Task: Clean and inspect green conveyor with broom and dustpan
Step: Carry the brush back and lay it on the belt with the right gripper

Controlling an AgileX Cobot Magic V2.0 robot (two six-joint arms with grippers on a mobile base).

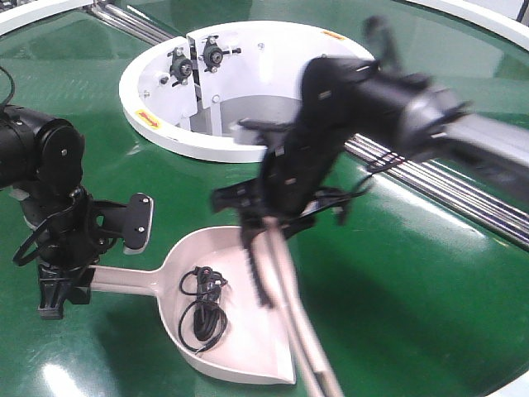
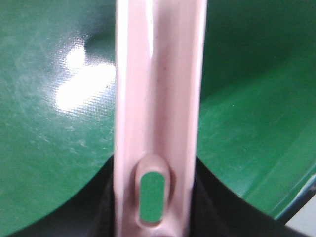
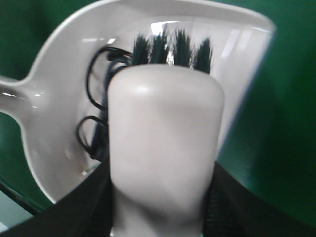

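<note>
The pale dustpan point(image 1: 248, 331) lies on the green conveyor point(image 1: 430, 289), with a tangle of black cord point(image 1: 205, 308) inside its scoop. My left gripper point(image 1: 59, 285) is shut on the dustpan handle point(image 2: 158, 98) at the left, near the slot hole point(image 2: 151, 196). My right gripper point(image 1: 269, 219), blurred, is shut on the broom point(image 1: 285, 289), whose dark bristles point(image 3: 173, 48) hang over the pan's right side. In the right wrist view the broom back point(image 3: 165, 143) fills the middle above the dustpan point(image 3: 64, 113) and cord point(image 3: 94, 103).
The white ring hub point(image 1: 223, 83) with black fittings stands behind the dustpan. Chrome roller strips point(image 1: 446, 186) run diagonally at the right under my right arm. A white rim point(image 1: 488, 12) curves at the far edge.
</note>
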